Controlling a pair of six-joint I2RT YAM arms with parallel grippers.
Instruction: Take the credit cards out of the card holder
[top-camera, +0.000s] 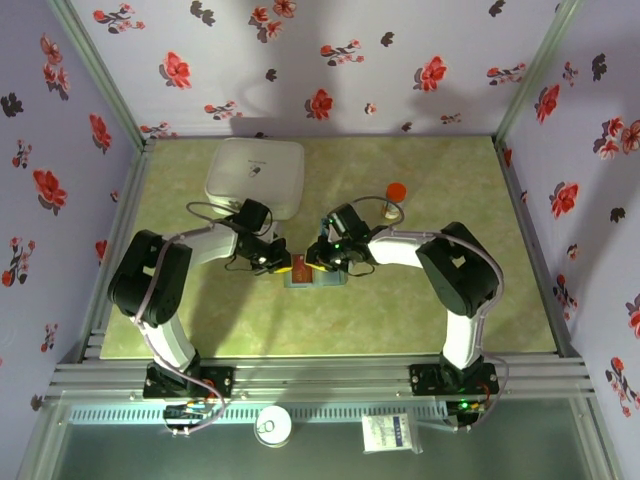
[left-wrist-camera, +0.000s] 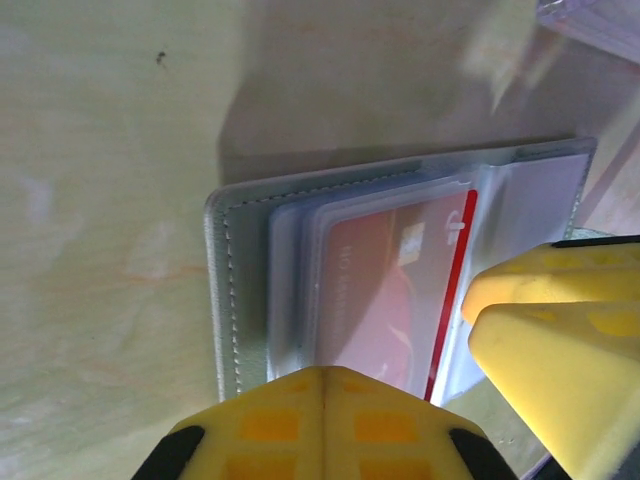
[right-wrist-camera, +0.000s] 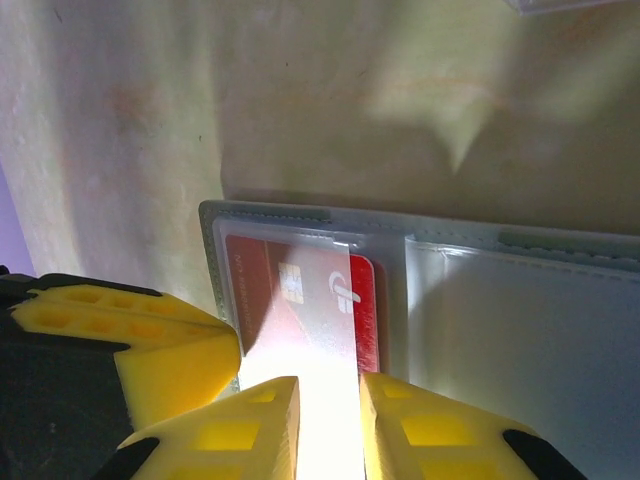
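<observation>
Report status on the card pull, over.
Left pincer shut at holder edge. Right pincer astride red card, grip unclear. Card mostly in sleeve. White box well clear.

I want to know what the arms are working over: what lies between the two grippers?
In the top view, the open card holder lies between the left gripper and right gripper, a red-orange credit card showing in it.

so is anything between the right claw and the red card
Only the card holder's clear sleeve: it lies over most of the red card, leaving one edge strip bare. The right claw sits at the card's near end, with nothing else visible between them.
</observation>
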